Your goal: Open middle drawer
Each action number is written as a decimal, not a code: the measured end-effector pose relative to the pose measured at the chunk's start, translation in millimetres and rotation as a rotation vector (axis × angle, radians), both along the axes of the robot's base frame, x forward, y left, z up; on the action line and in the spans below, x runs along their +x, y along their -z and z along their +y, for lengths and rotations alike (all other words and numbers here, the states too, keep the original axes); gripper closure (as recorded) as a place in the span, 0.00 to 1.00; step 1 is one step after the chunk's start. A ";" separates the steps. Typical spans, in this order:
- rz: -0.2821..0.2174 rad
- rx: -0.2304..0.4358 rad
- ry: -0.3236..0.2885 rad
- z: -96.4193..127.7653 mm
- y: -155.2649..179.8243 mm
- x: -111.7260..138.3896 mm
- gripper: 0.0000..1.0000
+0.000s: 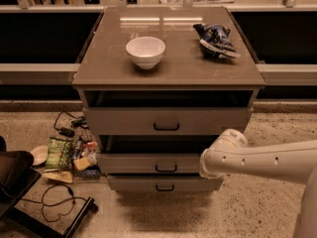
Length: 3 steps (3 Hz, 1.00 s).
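The middle drawer (pixel 148 163) is the second of three grey-beige fronts on the cabinet, with a small black pull handle (pixel 165 168). A dark gap shows above its front. My white arm (pixel 267 158) reaches in from the right. My gripper (pixel 210 169) is at its end, low against the right end of the middle drawer front, to the right of the handle and mostly hidden by the rounded wrist. The top drawer (pixel 166 120) stands above it and the narrow bottom drawer (pixel 165 183) below.
A white bowl (pixel 145 51) and a blue snack bag (pixel 216 39) lie on the cabinet top (pixel 168 73). Snack packets (pixel 59 152), cables (pixel 57 202) and a dark chair base (pixel 15 182) lie on the floor to the left.
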<state>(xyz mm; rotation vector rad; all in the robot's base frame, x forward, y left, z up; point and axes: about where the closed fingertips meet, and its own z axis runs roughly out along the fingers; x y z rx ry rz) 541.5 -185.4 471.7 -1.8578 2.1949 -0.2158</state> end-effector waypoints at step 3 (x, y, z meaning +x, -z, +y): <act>-0.067 -0.001 -0.029 4.0 2.3 22.6 0.00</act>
